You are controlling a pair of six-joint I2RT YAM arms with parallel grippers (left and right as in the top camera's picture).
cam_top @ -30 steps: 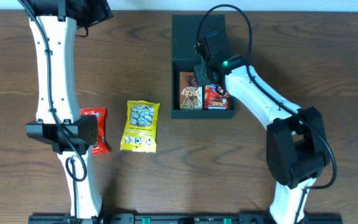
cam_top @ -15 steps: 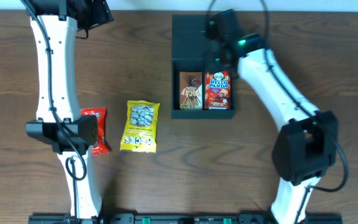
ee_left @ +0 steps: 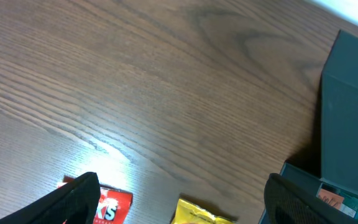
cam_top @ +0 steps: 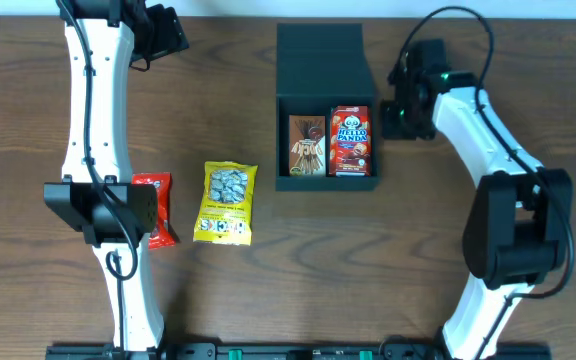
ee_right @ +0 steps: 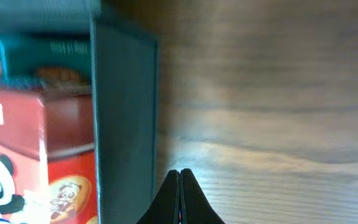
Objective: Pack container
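Right gripper (ee_right: 180, 186) is hanging clenched and empty beside the container (cam_top: 320, 55).
It is showing dark matte walls, flap lid open, a red panda carton (cam_top: 352, 140) inside.

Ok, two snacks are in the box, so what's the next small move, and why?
Probably push the container left with the shut right gripper. The yellow snack bag and the red pack lie outside the container on that side, and the right gripper is shut beside the container.

Dark wooden table (cam_top: 268, 290), open container (cam_top: 318, 55), yellow snack bag (cam_top: 226, 203), red packet (cam_top: 164, 215)
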